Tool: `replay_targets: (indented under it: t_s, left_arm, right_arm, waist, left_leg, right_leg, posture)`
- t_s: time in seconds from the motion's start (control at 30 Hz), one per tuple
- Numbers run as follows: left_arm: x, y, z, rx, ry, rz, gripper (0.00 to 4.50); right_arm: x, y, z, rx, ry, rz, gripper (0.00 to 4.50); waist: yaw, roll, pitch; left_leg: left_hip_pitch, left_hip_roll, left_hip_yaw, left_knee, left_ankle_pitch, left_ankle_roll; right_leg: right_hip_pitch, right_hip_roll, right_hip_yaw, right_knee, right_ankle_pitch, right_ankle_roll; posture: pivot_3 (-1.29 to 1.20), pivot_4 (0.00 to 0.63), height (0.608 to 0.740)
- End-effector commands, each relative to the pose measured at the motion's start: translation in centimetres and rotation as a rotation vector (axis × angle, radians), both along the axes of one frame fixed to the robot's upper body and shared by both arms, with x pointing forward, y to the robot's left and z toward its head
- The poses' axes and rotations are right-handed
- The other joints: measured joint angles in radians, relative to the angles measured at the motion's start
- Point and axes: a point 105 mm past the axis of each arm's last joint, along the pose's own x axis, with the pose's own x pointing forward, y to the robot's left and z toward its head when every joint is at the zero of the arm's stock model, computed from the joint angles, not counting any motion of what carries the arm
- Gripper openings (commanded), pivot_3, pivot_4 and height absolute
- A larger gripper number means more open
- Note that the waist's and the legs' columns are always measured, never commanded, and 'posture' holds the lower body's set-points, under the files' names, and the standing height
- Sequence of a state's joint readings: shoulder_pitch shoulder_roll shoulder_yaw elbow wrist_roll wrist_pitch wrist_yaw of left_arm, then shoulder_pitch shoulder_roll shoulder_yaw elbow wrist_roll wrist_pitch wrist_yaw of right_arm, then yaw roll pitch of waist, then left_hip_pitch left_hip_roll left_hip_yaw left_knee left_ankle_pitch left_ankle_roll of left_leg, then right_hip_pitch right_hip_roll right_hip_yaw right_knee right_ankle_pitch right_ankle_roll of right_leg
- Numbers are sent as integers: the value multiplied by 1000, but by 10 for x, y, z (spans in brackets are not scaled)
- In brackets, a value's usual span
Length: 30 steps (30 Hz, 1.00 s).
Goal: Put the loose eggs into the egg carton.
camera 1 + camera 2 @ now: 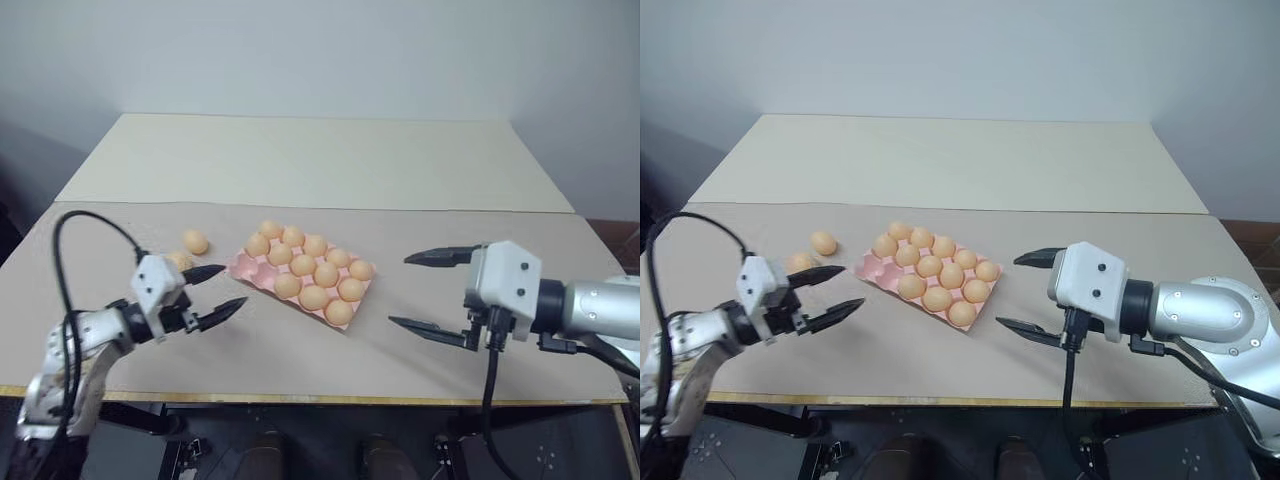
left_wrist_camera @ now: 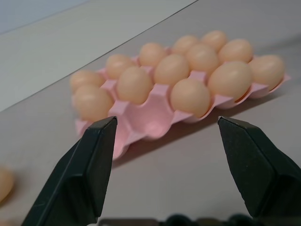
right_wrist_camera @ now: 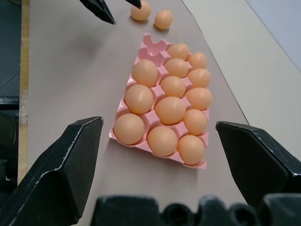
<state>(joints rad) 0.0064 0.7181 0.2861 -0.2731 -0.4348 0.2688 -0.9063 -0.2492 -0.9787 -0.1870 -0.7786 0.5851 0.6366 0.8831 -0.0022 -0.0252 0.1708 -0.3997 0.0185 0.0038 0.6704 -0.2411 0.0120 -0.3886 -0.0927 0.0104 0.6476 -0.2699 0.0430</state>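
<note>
The pink egg carton (image 1: 243, 265) lies slantwise mid-table, most wells filled with tan eggs and bare wells (image 2: 150, 117) at its left end. Two loose eggs rest on the table left of it: one (image 1: 195, 241) in the open, the other (image 1: 178, 260) just behind my left gripper's upper finger. My left gripper (image 1: 232, 287) hovers open and empty just left of the carton's bare end, pointing at it. My right gripper (image 1: 398, 290) hangs open and empty to the right of the carton, a short gap away. From the right wrist, both loose eggs (image 3: 141, 10) (image 3: 163, 19) sit past the carton's bare end (image 3: 153, 44).
The near table's front edge (image 1: 320, 398) runs just below both arms. A second, paler tabletop (image 1: 300, 160) adjoins behind the carton. A black cable (image 1: 90, 225) loops up from my left arm.
</note>
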Motion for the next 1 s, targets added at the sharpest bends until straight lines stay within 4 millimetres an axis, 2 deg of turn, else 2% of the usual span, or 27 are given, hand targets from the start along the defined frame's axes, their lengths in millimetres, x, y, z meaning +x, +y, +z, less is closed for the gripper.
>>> replay_targets:
  t_s: [0.03,0.23,0.4,0.5,0.67,0.77,0.9,1.0]
  left_arm:
    - [-16,18,18,17,-58,110,3699]
    - [-36,45,13,29,-33,304,3699]
    - [-41,51,15,41,-36,359,3699]
    - [-34,61,16,66,-47,422,3699]
    - [-9,76,15,44,-90,583,3699]
    - [7,75,17,-29,-109,614,3699]
    - [18,72,18,-63,-114,615,3699]
    - [27,77,17,-94,-114,641,4306]
  right_arm:
    - [-5,10,10,33,-18,98,4500]
    - [2,15,9,23,-10,153,4500]
    - [6,17,6,10,-12,177,4500]
    - [7,18,6,10,-14,182,4500]
    - [7,18,5,12,-17,175,4500]
    - [6,15,3,2,-16,157,4500]
    - [4,11,3,-11,-21,132,4500]
    - [4,10,3,-12,-28,112,4500]
  waist:
    - [-1,0,0]
    - [-2,0,0]
    - [5,0,0]
    - [6,0,0]
    - [8,0,0]
    - [10,-1,0]
    - [11,-1,0]
    - [10,-1,0]
  left_leg:
    - [0,0,0,0,0,0]
    - [0,1,0,-1,0,0]
    - [0,0,0,-1,0,0]
    - [0,0,0,-1,0,0]
    - [0,-1,0,-1,0,0]
    - [0,-1,0,-1,0,0]
    - [-1,-1,0,-1,0,0]
    - [-1,-1,0,-1,0,0]
  right_leg:
    - [0,0,0,0,0,0]
    - [0,0,0,0,0,0]
    - [0,-1,0,-1,0,0]
    - [0,-1,0,-1,0,0]
    - [0,0,0,0,0,0]
    - [0,-1,0,0,0,0]
    - [-1,-1,0,0,0,0]
    - [-1,-1,0,0,0,0]
  posture:
    - [0,150,740]
    - [0,150,740]
    - [0,150,740]
    - [0,150,740]
    - [0,150,740]
    - [0,150,740]
    - [0,150,740]
    - [0,150,740]
